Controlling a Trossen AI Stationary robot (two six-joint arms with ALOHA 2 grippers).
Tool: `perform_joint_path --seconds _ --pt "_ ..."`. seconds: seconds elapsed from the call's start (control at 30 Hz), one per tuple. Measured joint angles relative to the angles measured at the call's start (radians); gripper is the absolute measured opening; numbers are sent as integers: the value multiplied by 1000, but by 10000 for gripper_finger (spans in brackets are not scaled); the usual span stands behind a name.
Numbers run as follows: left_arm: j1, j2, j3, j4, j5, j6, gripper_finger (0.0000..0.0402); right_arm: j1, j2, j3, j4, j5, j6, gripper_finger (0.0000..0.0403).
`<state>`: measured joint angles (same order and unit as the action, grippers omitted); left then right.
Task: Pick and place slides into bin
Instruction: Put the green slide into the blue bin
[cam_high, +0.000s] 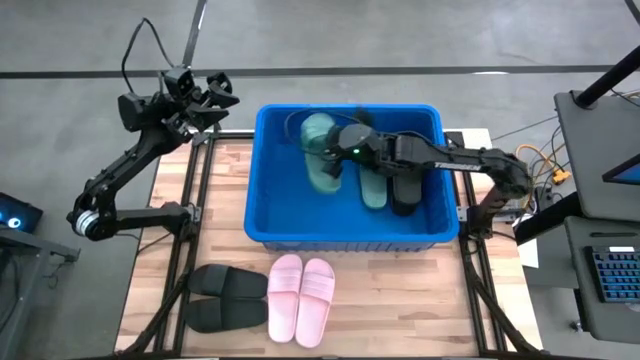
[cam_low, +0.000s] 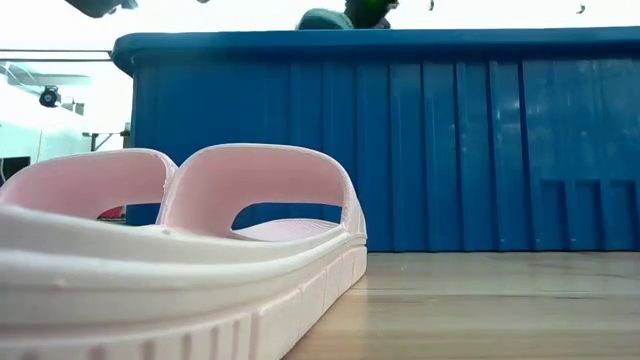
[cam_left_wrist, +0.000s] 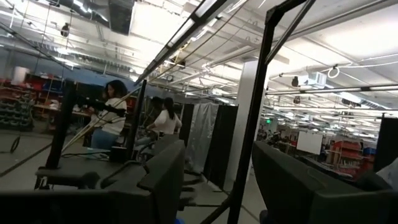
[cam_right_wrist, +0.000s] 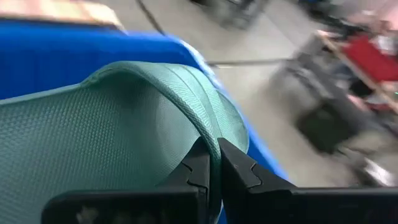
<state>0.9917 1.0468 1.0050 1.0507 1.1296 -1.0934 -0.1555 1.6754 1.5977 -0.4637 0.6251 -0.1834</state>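
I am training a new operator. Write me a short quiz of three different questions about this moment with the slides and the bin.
1. True or false: the pink slides already lie inside the blue bin.
2. Which tool pinches the green slide over the bin? A) left tool B) right tool C) neither
3. Fill in: the black pair on the table lies beside the ____ pair.

Key
1. False: they lie on the table in front of the bin.
2. B: the right tool is shut on the slide's edge; the left tool waits open, raised beyond the table's far left corner.
3. Pink.
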Motion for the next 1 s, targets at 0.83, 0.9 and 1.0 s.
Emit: perform_joint_path --seconds 0.83,0.9,1.0 --pt "11 67 0 -16 -11 3 173 -172 -287 -631 197 12 -158 8" --pt "11 74 0 -16 -12 2 173 -196 -292 -648 196 4 -154 8" --pt "11 85 0 -16 -12 1 173 -222 -293 -673 196 -26 -167 8"
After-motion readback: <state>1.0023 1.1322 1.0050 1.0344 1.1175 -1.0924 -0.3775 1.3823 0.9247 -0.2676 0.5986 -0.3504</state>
